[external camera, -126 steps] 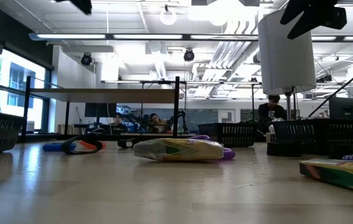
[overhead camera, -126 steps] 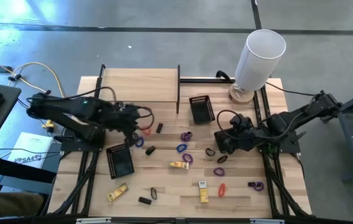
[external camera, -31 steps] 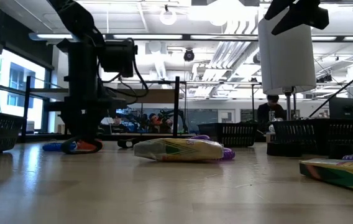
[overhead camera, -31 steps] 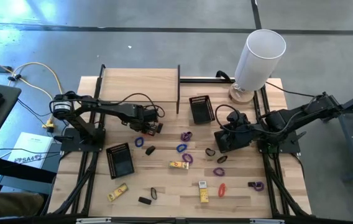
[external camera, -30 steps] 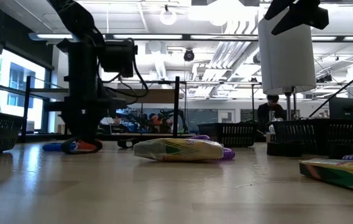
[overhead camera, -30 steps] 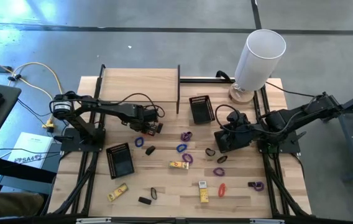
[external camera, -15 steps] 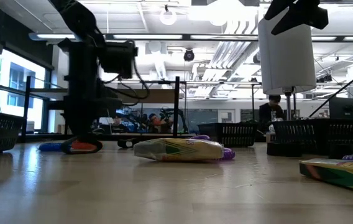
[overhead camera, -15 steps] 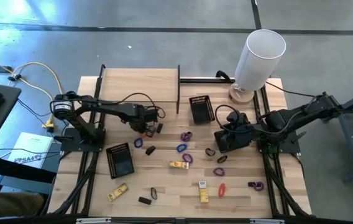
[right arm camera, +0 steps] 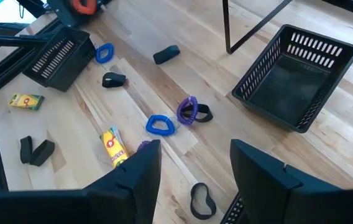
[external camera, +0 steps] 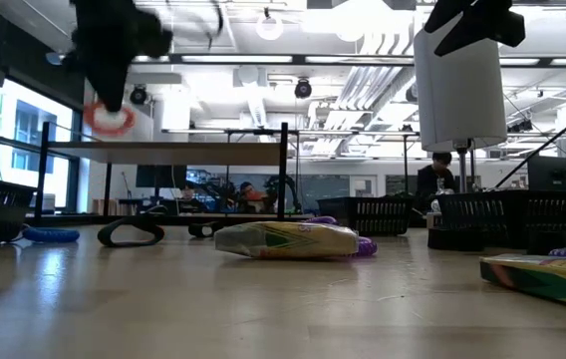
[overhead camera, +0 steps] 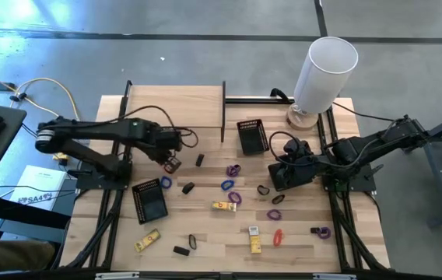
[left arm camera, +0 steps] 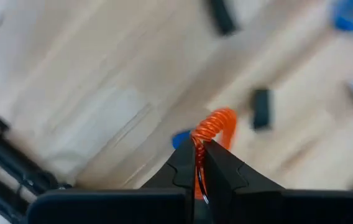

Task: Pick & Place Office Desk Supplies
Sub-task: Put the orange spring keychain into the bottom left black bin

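Observation:
My left gripper (overhead camera: 172, 165) is raised over the table's left half, shut on an orange coiled loop (external camera: 112, 118). The loop also shows in the left wrist view (left arm camera: 217, 126), past the fingertips of that gripper (left arm camera: 198, 151). My right gripper (overhead camera: 271, 177) hovers open right of centre, above black loops (overhead camera: 264, 189). Flat on the wood lie blue loops (overhead camera: 165, 183), purple loops (overhead camera: 233, 169), a red loop (overhead camera: 278, 236), small black blocks (overhead camera: 199, 160) and yellow packets (overhead camera: 223, 206). My left gripper pinches the orange loop between its two fingers at one side of the coil (left arm camera: 200, 138), fingers pointing down from above. The rest of the coil sticks out past the fingertips. The loop is lifted clear of the table and hangs just below the gripper.
One black mesh tray (overhead camera: 150, 201) lies near the left arm's base, and another (overhead camera: 253, 136) at the far middle. A tall white cylinder (overhead camera: 324, 71) stands at the far right corner. A black upright frame (overhead camera: 223, 109) runs along the far edge. Bare wood shows in the far left part.
My left gripper, shut on the orange loop, has risen from the table beside the far black block and drawn back a little toward the left edge. The loop has come up clear of the wood. The blue loop beside it has slid slightly leftward.

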You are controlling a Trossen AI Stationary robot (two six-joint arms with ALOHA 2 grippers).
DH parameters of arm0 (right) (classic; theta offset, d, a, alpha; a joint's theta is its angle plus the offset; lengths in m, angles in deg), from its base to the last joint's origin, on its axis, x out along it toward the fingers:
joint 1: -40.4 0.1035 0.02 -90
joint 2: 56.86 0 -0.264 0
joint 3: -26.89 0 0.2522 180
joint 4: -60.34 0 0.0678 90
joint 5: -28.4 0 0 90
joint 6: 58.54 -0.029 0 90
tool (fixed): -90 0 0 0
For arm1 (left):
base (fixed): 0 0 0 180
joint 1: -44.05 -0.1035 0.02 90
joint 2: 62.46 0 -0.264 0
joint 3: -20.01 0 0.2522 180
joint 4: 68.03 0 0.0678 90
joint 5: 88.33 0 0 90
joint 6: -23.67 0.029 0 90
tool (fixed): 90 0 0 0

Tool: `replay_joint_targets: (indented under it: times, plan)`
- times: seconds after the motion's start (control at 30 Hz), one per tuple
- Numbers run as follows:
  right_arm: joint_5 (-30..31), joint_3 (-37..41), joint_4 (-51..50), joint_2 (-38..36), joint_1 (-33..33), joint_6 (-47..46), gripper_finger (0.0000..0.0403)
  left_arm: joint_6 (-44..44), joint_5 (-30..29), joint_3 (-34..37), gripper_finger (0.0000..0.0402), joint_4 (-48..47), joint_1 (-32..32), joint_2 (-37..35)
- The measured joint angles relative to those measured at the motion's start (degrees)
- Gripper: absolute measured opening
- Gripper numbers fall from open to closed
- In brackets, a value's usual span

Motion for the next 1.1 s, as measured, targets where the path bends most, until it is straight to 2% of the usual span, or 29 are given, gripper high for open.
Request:
replay_joint_targets:
  times: [0.13,0.33,0.4,0.57,0.67,0.83,1.1]
  plan:
    - [0.0,0.0,0.04,0.0,0.02,0.4,0.0181,5.54,4.55,-3.96,0.0006,-5.39,8.26,-1.44]
    - [0.0,0.0,0.2,0.0,0.01,1.7,0.0181,4.97,11.37,-4.22,0.0008,-6.56,20.28,-2.87]
    - [0.0,0.0,0.67,0.0,0.01,1.86,0.0181,3.13,11.02,-4.2,0.0008,-6.94,24.14,-2.56]
    - [0.0,0.02,1.76,0.13,0.02,1.86,0.0181,-0.81,3.17,-4.13,0.0009,-7.84,31.75,-0.89]
    - [0.0,0.01,2.79,0.48,0.0,1.86,0.0181,-3.84,0.03,-3.25,0.0009,-8.02,34.35,0.15]
    - [-0.55,0.02,4.33,2.13,0.5,1.84,0.0181,-6.14,0.51,4.09,0.001,-5.61,35.79,0.35]
    - [-2.59,0.02,7.08,7.14,2.31,1.86,0.0181,-4.36,2.96,15.13,0.001,8.97,35.46,0.08]
